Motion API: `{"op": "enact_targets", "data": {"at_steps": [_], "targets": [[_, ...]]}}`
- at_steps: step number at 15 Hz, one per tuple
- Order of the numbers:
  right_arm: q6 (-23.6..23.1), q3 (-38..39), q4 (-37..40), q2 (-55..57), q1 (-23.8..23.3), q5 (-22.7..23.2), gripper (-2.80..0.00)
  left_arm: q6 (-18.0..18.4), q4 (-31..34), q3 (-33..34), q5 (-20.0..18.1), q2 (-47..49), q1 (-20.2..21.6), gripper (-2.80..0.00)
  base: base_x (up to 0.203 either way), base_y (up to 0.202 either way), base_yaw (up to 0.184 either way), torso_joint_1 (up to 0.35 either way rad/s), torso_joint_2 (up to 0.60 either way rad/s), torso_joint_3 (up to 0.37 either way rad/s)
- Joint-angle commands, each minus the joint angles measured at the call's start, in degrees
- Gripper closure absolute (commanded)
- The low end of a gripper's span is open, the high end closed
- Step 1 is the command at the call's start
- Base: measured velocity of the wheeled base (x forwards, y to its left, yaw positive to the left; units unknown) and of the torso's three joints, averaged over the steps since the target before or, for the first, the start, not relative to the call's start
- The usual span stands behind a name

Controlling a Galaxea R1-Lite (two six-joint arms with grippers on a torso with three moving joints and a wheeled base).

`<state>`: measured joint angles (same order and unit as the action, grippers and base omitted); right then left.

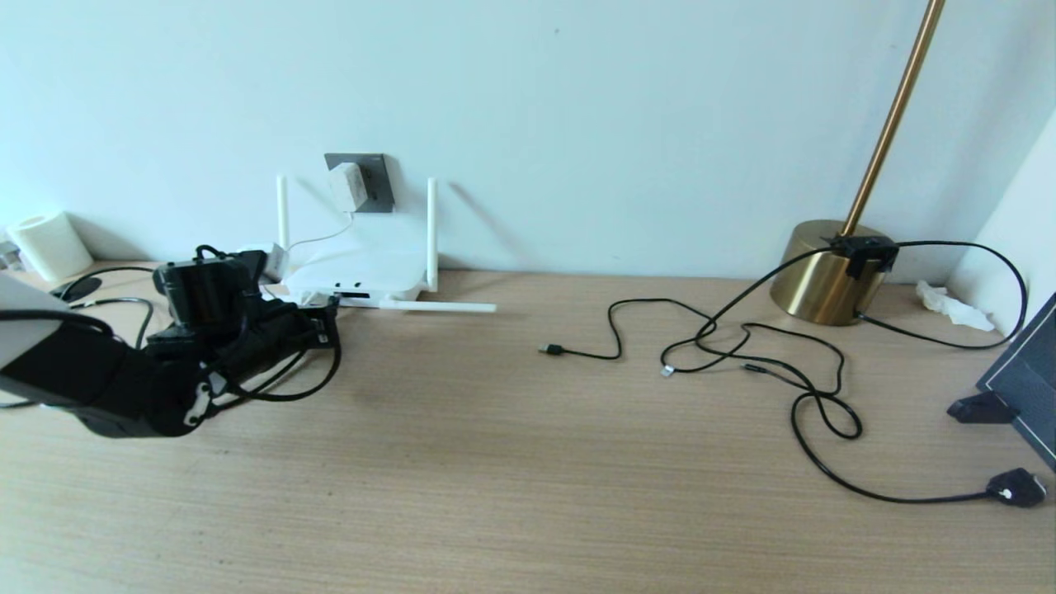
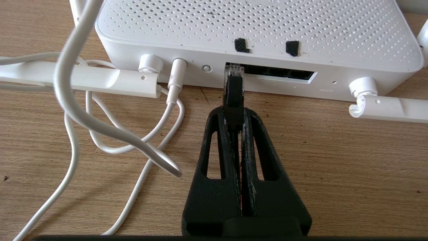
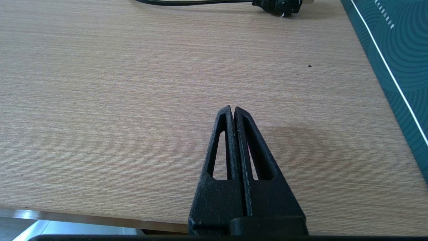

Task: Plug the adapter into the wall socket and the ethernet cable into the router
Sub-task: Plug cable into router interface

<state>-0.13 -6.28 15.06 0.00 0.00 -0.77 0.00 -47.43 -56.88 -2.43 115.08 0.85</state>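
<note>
- The left tool [image 2: 234, 115] is seen nearest the camera, clamped on the black boot of the ethernet cable [image 2: 233, 90]; the cable's clear plug is held at the mouth of the leftmost dark port of the router [image 2: 260, 30]. Whether the plug is fully seated cannot be told.
- The router is found lying flat on the wooden surface [image 1: 495, 462], against the wall, with two antennas upright and one laid flat toward the lamp side.
- A thin white cord [image 2: 110, 134] is seen plugged into the router's rear edge, just beside the port row, and looped on the surface beside it.
- The adapter [image 1: 347, 188] is seated in the wall socket [image 1: 375, 183], directly above the router.
- The right tool [image 3: 233, 110] is closed on nothing, well apart from the router, over bare surface.
- Loose black cables [image 1: 742, 351], a brass lamp base [image 1: 817, 272] and a white paper roll [image 1: 51, 245] are noted on the surface, the cables and lamp far from the router, the roll beyond its other side.
</note>
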Motion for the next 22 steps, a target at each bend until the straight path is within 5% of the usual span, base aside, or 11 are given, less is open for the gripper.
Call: {"op": "enact_targets", "data": {"at_steps": [1, 22], "targets": [[-0.04, 0.04, 0.06, 0.00, 0.00, -0.01, 0.00, 0.00, -0.55, 0.19, -0.04, -0.87, 0.03, 0.00, 0.000, 0.000, 0.000, 0.000, 0.00, 0.000], [0.13, 0.04, 0.06, 0.00, 0.00, -0.02, 0.00, 0.00, -0.55, 0.76, -0.04, -0.65, -0.06, 0.00, 0.000, 0.000, 0.000, 0.000, 0.00, 0.000]]}}
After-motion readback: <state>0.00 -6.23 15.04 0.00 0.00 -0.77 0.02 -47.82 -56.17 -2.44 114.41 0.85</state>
